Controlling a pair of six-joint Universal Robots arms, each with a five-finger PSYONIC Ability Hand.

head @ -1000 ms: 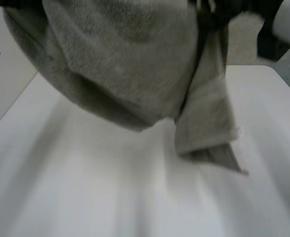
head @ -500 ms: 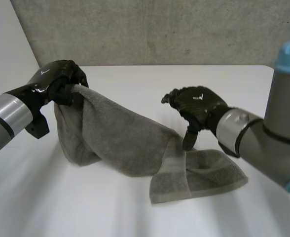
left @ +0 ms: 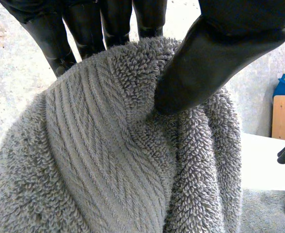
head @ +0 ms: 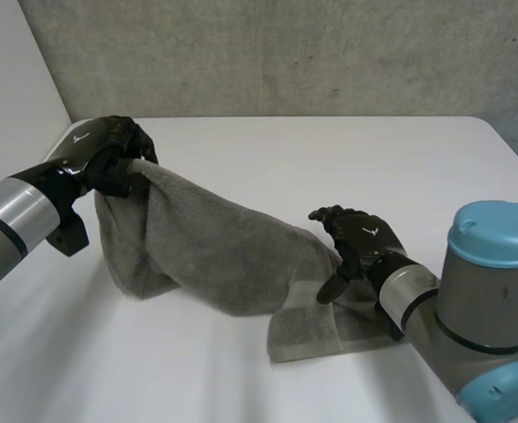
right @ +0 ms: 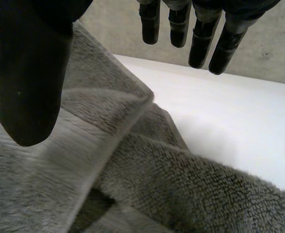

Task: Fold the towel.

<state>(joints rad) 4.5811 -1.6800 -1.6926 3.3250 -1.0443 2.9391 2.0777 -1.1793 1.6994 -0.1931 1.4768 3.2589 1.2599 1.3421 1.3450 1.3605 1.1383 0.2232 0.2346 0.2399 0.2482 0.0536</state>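
The towel (head: 228,251) is pinched at one end between thumb and fingers of the left hand (head: 107,152) and held raised. Its other end lies on the table (head: 329,159) under the right hand (head: 363,238), whose fingers are spread and grip nothing. With that end unheld, it could be dragged and bunched by any further lift.

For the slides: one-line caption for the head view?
Mid-fold: left hand pinches one raised end of the grey towel; open right hand at the other end, lying on the white table.
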